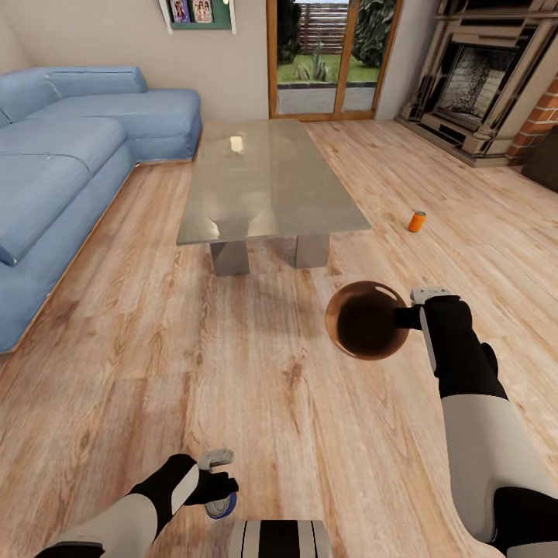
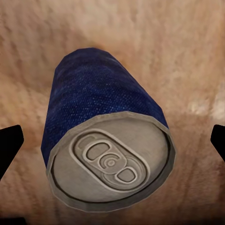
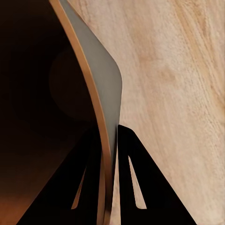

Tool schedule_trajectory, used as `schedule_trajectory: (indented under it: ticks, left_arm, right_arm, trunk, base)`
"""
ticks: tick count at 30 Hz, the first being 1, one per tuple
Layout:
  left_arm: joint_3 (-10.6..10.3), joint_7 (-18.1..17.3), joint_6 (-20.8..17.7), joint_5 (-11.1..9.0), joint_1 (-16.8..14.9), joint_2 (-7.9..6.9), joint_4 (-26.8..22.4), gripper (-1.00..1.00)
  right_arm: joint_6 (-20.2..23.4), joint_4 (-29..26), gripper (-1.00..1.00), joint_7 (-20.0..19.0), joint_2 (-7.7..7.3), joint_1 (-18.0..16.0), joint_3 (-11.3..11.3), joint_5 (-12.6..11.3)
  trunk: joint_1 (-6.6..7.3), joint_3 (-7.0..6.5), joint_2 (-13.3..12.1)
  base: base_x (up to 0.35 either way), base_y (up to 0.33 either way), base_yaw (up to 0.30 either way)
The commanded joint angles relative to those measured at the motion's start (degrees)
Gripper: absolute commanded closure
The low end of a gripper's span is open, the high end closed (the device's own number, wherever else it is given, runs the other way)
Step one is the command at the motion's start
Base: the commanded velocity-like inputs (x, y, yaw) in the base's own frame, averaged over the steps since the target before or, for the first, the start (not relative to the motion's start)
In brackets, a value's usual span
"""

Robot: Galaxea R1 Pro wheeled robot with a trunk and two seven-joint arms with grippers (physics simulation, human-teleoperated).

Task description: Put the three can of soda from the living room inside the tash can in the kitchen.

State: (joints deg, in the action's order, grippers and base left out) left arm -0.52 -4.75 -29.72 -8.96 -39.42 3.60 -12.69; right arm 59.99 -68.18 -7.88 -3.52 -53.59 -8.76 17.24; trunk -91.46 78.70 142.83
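One orange can of soda stands on the wood floor of the living room, right of the glass coffee table. My right gripper is shut on the rim of the copper-brown tash can, held above the floor with its dark inside facing up. In the right wrist view the fingers pinch the rim of the tash can. My left gripper hangs low and open over a blue can with a grey top. That blue can lies between the left gripper's spread fingertips, touching neither.
A blue corner sofa runs along the left. The fireplace with its brick side stands at the far right, and wood-framed glass doors are at the back. Bare floor lies between the table and me.
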Motion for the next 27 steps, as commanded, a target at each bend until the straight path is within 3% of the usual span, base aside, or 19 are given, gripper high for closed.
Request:
schedule_trajectory:
  ticks: [1, 27]
  left_arm:
    - [0.0, 0.0, 0.0, 0.02, -0.01, 0.0, 0.01, -1.0]
    - [0.0, 0.28, 0.06, 0.09, 0.42, 0.09, 1.49, -1.0]
  right_arm:
    - [0.01, -0.03, 1.0, -0.2, 0.0, -0.02, -0.02, -0.28]
    - [0.01, -0.03, 1.0, -0.2, -0.04, -0.02, -0.03, -0.28]
  trunk:
    - [0.01, -0.01, 0.0]
    - [0.01, -0.01, 0.0]
  base:
    - [0.0, 0.0, 0.0]
    - [0.0, 0.0, 0.0]
